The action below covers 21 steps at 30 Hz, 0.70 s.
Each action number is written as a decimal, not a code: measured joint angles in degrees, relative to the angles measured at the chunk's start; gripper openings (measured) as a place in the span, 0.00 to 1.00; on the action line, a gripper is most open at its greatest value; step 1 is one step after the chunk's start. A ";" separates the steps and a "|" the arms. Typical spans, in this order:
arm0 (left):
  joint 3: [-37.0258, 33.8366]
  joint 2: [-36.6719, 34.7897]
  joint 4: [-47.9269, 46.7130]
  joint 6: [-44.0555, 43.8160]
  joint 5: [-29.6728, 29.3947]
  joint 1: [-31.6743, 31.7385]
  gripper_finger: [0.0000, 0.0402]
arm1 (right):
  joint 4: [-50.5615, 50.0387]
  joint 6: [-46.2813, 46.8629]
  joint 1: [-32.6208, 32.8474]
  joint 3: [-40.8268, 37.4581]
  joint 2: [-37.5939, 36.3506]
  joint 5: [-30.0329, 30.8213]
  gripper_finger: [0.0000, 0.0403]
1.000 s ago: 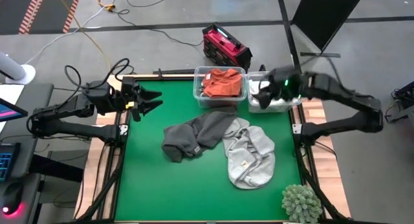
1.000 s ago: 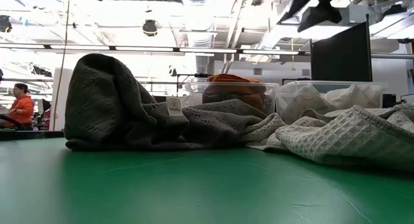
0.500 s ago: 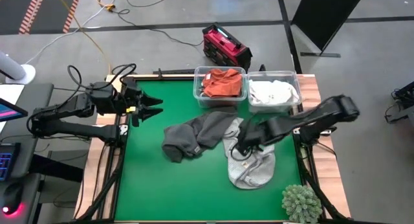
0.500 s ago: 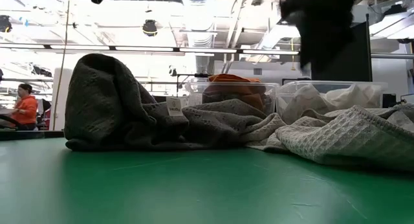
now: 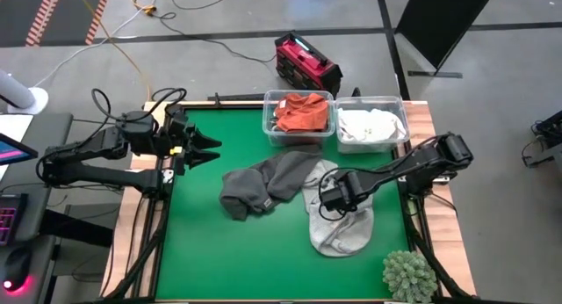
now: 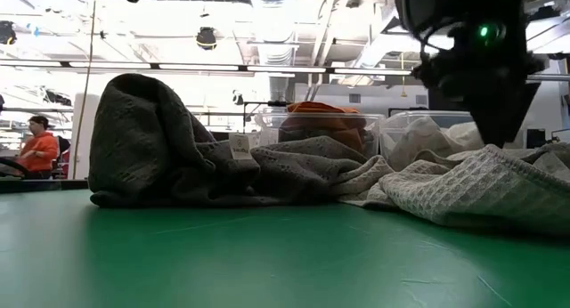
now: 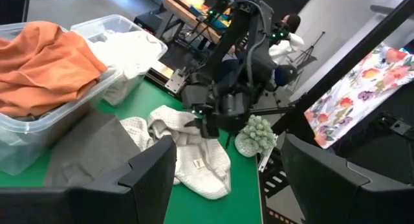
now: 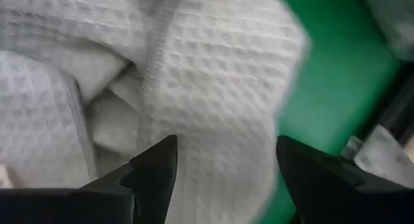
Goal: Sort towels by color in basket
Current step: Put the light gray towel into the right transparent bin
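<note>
Light grey towel (image 5: 341,218) partly hidden under right gripper (image 5: 332,197)
Waffle-textured, crumpled near bench's right edge; fingers spread wide above it, holding nothing. Left gripper (image 5: 209,148) wide too, at left edge.

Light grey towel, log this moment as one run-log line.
right tool: open, over light grey towel | left tool: open, waiting at table's left edge | dark grey towel: unsorted

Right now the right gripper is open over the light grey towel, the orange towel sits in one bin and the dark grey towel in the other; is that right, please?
Not quite: the other bin holds a white towel. The high view shows the dark grey towel lying on the table. The rest stands: the right gripper is open over the light grey towel, and the orange towel is in its bin.
</note>
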 joint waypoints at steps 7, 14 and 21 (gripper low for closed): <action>0.00 0.00 0.05 0.70 -0.02 0.00 0.66 | 18.60 -6.29 -4.09 -9.28 -0.03 0.02 0.70; 0.00 0.00 0.04 0.56 -0.02 0.00 0.66 | 24.83 -11.59 -7.76 -10.17 0.02 3.24 0.35; 0.00 0.00 0.03 0.89 -0.07 0.00 0.66 | 27.79 -17.21 -10.90 -8.85 -3.46 1.41 0.06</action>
